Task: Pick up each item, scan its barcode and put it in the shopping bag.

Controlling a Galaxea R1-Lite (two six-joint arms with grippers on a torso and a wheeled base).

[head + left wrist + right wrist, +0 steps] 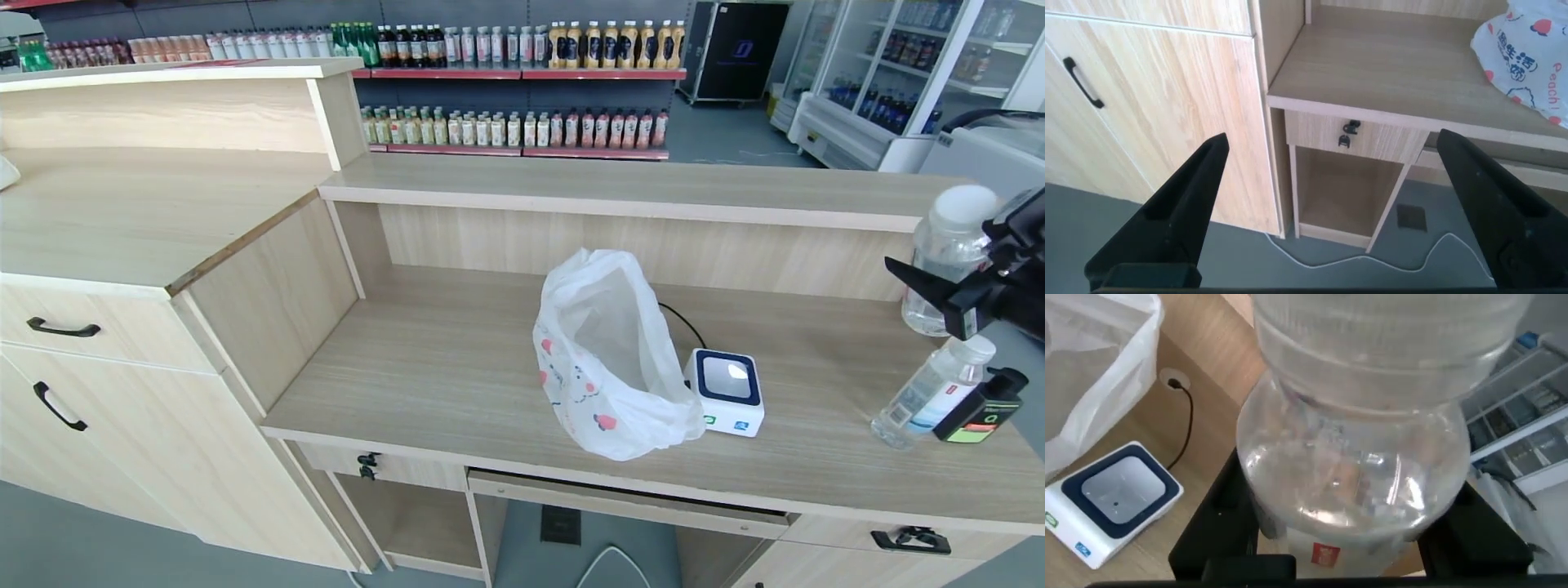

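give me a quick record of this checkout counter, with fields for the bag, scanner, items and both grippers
shopping bag: open, standing mid-counter
scanner: on the counter, close beside the bag on the robot's right
large clear bottle: upright at the counter's right end, between the right gripper's fingers
right gripper: closed on the large clear bottle
small clear bottle: upright, near the counter's front right
dark bottle: right beside the small clear bottle
left gripper: open, empty, raised in front of the counter
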